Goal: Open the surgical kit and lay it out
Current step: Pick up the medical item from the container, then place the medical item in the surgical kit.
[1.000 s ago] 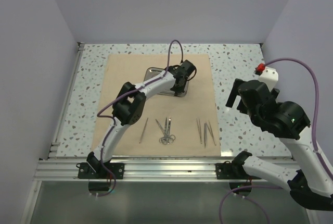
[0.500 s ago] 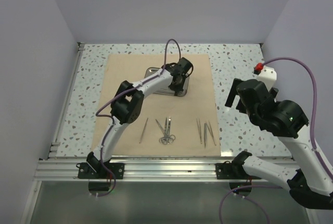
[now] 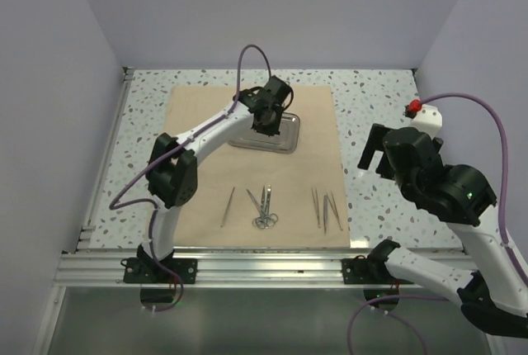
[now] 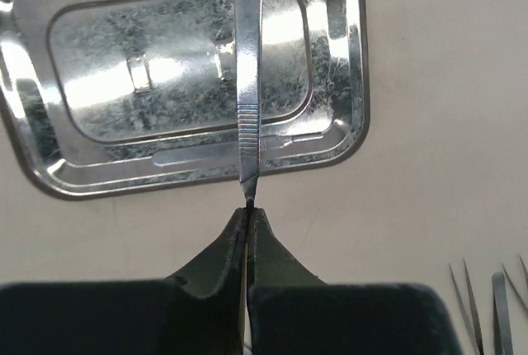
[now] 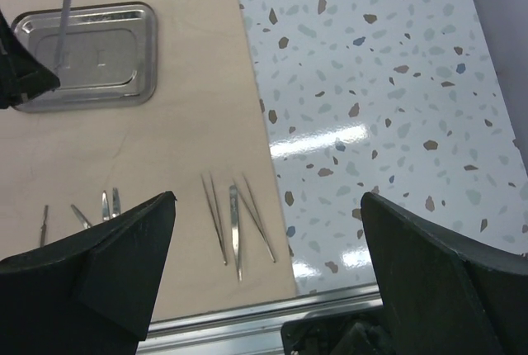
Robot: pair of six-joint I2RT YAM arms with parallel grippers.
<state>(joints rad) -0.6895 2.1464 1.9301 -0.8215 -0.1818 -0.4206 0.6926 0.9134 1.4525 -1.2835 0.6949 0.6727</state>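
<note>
The tan wrap sheet [image 3: 206,124] lies flat and open on the table. The shiny steel tray [image 3: 239,142] sits at its far middle. My left gripper [image 3: 266,120] is over the tray, shut on one end of a thin flat steel instrument [image 4: 248,82] that sticks out across the tray [image 4: 99,157]. Scissors [image 3: 264,206], tweezers [image 3: 326,209] and another thin tool [image 3: 228,206] lie in a row near the sheet's front edge. My right gripper [image 5: 268,196] is open and empty, high above the tweezers [image 5: 235,223] and the sheet's right edge.
The speckled tabletop [image 3: 375,107] shows around the sheet. Purple walls close in the back and both sides. An aluminium rail [image 3: 247,260] runs along the near edge. The right arm [image 3: 437,182] hangs over the table's right side.
My left gripper has risen higher over the tray, keeping the steel instrument. The left arm's elbow has swung left. The right arm has barely moved.
</note>
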